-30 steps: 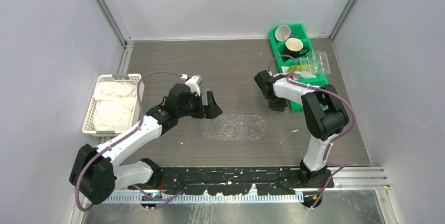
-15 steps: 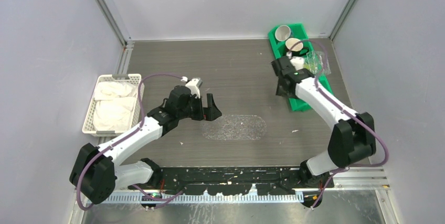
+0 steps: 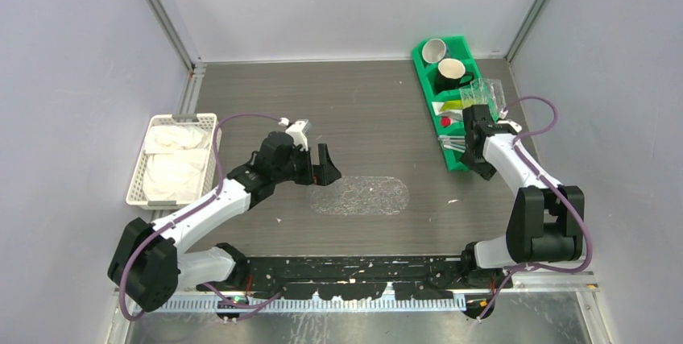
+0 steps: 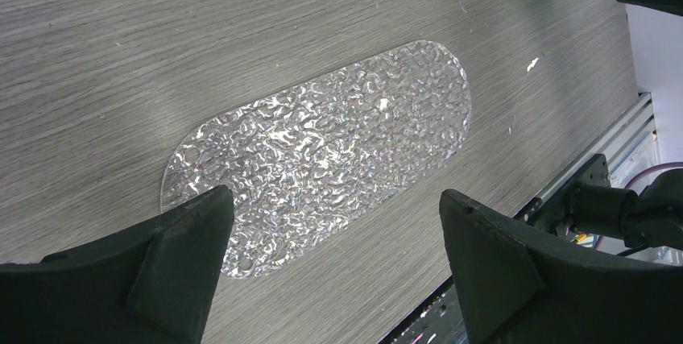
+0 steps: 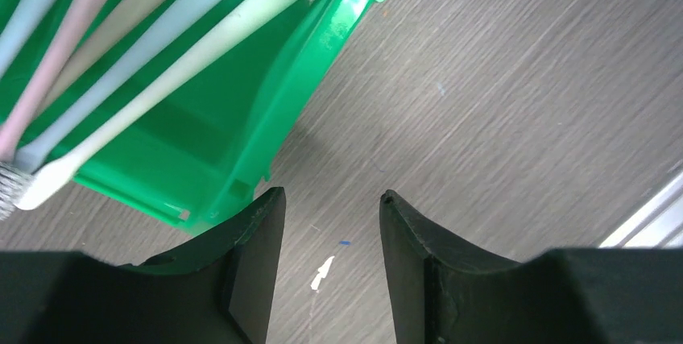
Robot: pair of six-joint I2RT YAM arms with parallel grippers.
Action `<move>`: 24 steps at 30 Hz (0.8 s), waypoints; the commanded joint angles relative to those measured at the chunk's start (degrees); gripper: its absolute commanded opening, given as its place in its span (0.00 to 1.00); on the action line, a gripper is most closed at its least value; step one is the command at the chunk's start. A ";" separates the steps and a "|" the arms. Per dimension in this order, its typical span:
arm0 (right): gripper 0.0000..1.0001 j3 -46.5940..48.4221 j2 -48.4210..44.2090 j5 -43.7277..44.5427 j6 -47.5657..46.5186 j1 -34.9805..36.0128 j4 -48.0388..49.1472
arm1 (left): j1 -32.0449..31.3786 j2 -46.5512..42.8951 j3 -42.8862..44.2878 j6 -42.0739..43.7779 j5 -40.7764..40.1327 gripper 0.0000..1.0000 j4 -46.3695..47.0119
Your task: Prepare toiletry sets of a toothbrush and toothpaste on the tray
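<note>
The speckled clear oval tray (image 3: 360, 196) (image 4: 322, 147) lies flat mid-table with nothing on it. My left gripper (image 3: 324, 164) (image 4: 334, 195) hovers wide open over the tray's left end, holding nothing. The green bin (image 3: 471, 44) (image 5: 242, 130) at the back right holds several pastel toothbrushes (image 3: 452, 144) (image 5: 145, 26) in its near compartment. White tubes and clear-wrapped yellow-green items (image 3: 461, 105) lie further back. My right gripper (image 3: 482, 167) (image 5: 332, 195) hangs at the bin's near right corner, open, with only bare table between its fingers.
A white cup (image 3: 433, 49) and a black mug (image 3: 451, 72) stand in the bin's far compartments. Crumpled clear wrapping (image 3: 487, 94) spills over its right wall. A white mesh basket (image 3: 138, 176) of cloths sits at the left. Walls close in on both sides.
My right arm swung from the bin's left side across to its near right corner, and its jaws went from shut to open. The left arm has stayed put.
</note>
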 commanded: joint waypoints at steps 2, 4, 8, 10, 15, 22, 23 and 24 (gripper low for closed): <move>0.52 -1.10 0.73 -1.87 4.81 -0.35 5.83 | -0.23 -1.56 -0.27 0.59 0.08 1.00 1.32; 0.52 -1.57 0.83 -1.14 6.00 -0.36 5.92 | -0.25 -2.01 -0.50 0.68 -0.26 1.00 1.02; 0.52 -1.68 -3.16 -3.12 4.99 -2.12 5.86 | -0.21 -2.38 -0.77 0.92 -0.54 1.00 0.54; 0.53 -0.26 -6.22 -3.44 3.85 -2.11 4.13 | -0.21 -2.13 -0.94 0.84 -0.43 1.00 0.68; 0.54 5.38 -11.68 -4.13 3.01 -2.95 -0.51 | -0.24 -1.72 -1.61 -0.26 0.40 1.00 2.32; 0.56 7.04 -6.04 -5.42 5.43 -4.35 1.03 | -0.21 -0.95 -2.18 0.57 -0.05 1.00 2.79; 0.55 6.41 -4.90 -5.66 5.78 -4.50 2.14 | -0.21 -0.82 -2.10 0.77 -0.08 1.00 2.67; 0.55 5.55 -3.93 -5.86 6.21 -4.76 3.06 | -0.19 -0.58 -2.09 0.89 -0.08 1.00 2.59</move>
